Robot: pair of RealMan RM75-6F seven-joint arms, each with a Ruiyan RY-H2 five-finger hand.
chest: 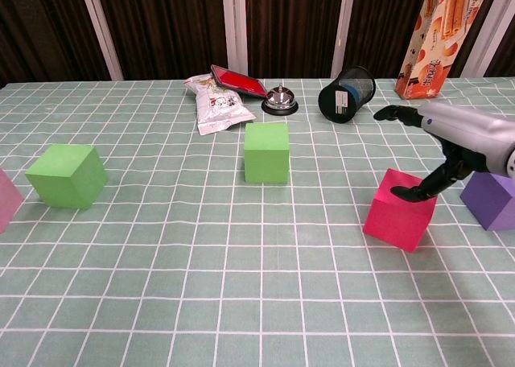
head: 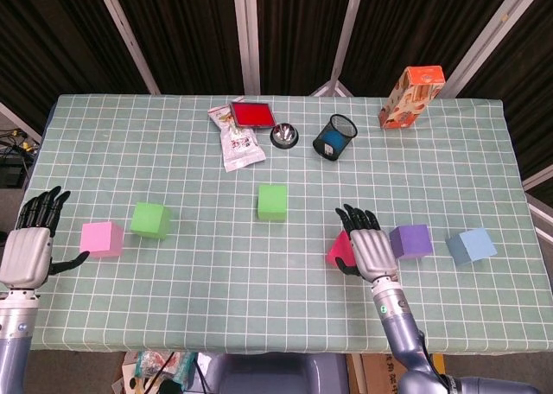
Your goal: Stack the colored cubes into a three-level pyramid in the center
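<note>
The desk [head: 484,152] carries six cubes, none yet stacked, spread in a loose row across its near half, so the pyramid is, as I judge it, not begun. The right hand [head: 371,245] hangs over the magenta cube [chest: 401,209], fingers spread and holding nothing; in the chest view its thumb reaches down to the cube's top, though I cannot tell whether it touches. That cube lies directly beneath and slightly toward the desk's middle from the palm, so the coming move looks to turn on a short drop and a closing of the fingers around it. It sits turned at an angle to the grid of the cloth, one corner toward the robot. The purple cube [head: 409,240] stands just beside the hand on its outer side, and the light blue cube [head: 471,245] further out still. The central green cube [head: 272,201] marks roughly where the base should grow, up and to the left of the magenta one. The left hand [head: 30,247] is open at the desk's left edge, near the pink cube [head: 101,238], with the second green cube [head: 149,219] beyond it.
</note>
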